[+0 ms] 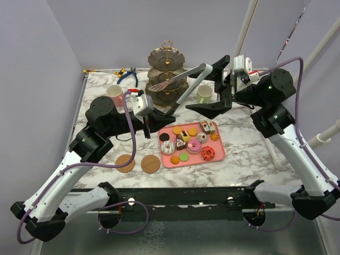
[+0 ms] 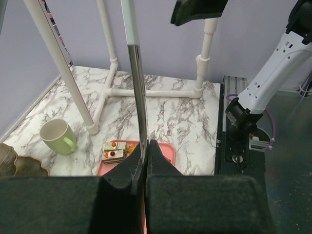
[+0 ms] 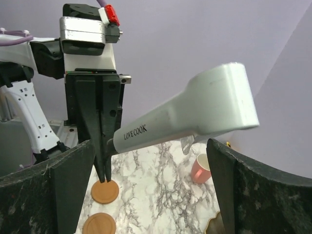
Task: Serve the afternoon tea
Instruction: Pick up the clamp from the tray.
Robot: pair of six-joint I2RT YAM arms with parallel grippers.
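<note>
My left gripper (image 1: pixel 171 109) is shut on one arm of pale-green-handled steel tongs (image 1: pixel 191 85) and holds them in the air in front of the dark three-tier stand (image 1: pixel 167 74). In the left wrist view the gripper (image 2: pixel 145 147) pinches the steel arm (image 2: pixel 137 97). My right gripper (image 1: pixel 199 91) is open, its fingers either side of the tongs' bent handle end (image 3: pixel 195 112), not touching it. The toy pastries (image 1: pixel 188 143) lie on the pink tray. The pink mug (image 1: pixel 114 94) stands left of the stand and the pale-green mug (image 1: pixel 204 94) right of it. Two brown coasters (image 1: pixel 125 162) (image 1: pixel 150 163) lie front left.
The flat pink tray (image 1: pixel 220 154) sits at the table's middle front. Blue-handled pliers (image 1: pixel 127 74) lie at the back left. White pipe frames (image 2: pixel 112 92) stand along the right side. The table's front edge has a black rail (image 2: pixel 234 87).
</note>
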